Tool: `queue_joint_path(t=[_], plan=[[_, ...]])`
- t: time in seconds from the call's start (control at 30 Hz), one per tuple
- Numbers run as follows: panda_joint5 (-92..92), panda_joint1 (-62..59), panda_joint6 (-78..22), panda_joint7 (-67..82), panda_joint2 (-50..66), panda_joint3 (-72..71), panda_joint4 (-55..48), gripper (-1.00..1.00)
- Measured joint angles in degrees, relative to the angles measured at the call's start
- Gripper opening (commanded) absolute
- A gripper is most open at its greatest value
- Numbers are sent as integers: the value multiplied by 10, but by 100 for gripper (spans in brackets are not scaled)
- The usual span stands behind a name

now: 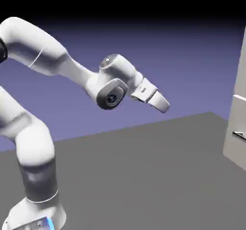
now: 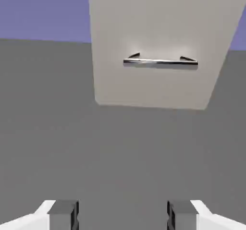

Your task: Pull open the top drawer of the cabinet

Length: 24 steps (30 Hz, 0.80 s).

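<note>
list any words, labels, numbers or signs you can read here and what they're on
None: no readable text in either view.
The cabinet front is plain, bearing only a silver handle.
The arm and claw carry no lettering.
A small blue patch on the robot's base is too small to show any text.

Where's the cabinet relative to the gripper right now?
The cabinet stands at the exterior view's right edge, well apart from the open gripper, bare table between them. In the hand view it is ahead, upper centre.

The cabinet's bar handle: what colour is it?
Silver, on the pale grey cabinet; the handle shows best in the hand view.
</note>
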<state>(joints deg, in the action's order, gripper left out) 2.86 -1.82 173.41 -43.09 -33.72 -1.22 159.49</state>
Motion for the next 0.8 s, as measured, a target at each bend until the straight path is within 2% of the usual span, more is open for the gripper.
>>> queue_joint_path(t=[0.8], plan=[[570,-498,-118,-126,-210,-243,-300,0]])
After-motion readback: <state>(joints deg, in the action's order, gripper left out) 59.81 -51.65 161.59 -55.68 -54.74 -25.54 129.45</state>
